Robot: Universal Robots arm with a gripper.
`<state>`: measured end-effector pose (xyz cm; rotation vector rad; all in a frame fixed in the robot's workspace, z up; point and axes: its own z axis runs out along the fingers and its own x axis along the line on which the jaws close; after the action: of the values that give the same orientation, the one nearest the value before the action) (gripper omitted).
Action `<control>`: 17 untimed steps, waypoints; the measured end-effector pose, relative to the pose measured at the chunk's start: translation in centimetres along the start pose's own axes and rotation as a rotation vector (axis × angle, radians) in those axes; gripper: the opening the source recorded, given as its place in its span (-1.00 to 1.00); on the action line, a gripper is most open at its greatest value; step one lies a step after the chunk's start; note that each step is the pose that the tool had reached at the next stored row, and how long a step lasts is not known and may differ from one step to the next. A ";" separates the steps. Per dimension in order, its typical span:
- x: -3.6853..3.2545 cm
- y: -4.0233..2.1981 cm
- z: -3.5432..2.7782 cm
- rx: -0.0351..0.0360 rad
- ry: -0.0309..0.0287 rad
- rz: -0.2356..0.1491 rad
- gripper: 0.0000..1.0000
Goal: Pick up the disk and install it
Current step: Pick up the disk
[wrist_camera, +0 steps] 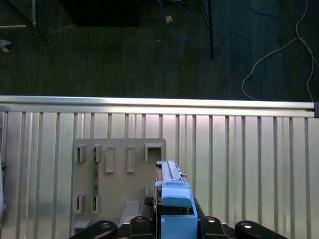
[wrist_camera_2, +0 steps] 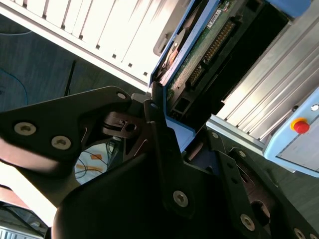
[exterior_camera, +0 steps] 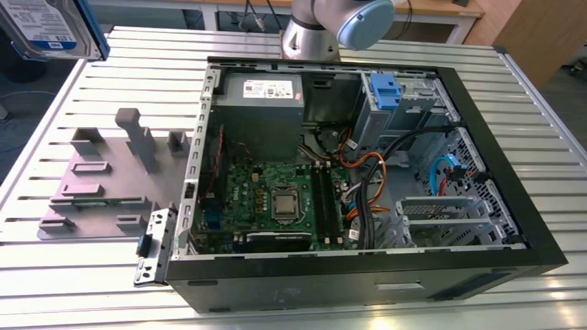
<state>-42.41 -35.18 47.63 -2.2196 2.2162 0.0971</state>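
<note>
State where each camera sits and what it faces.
Exterior view: off the arm, above, looking down on the open computer case on the table; an arm joint shows.
First wrist view: at the wrist, looking down past the gripper onto the fixture plate.
Second wrist view: at the wrist, close on the gripper clamping the disk.
All share the disk and table.

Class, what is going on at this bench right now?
The robot arm's black gripper is shut on the silver hard disk in its blue plastic carrier, holding it in the air above the ribbed metal table. The open black computer case lies on the table; the disk is not yet installed.
</note>
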 end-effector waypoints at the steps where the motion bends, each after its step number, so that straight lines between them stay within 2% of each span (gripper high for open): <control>1: 0.00 0.00 -0.02 -0.0001 0.0001 0.000 -0.26; 17: -0.02 0.01 -0.35 -0.0001 0.0012 0.000 -0.26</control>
<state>-42.41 -35.18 47.98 -2.2203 2.2169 0.0959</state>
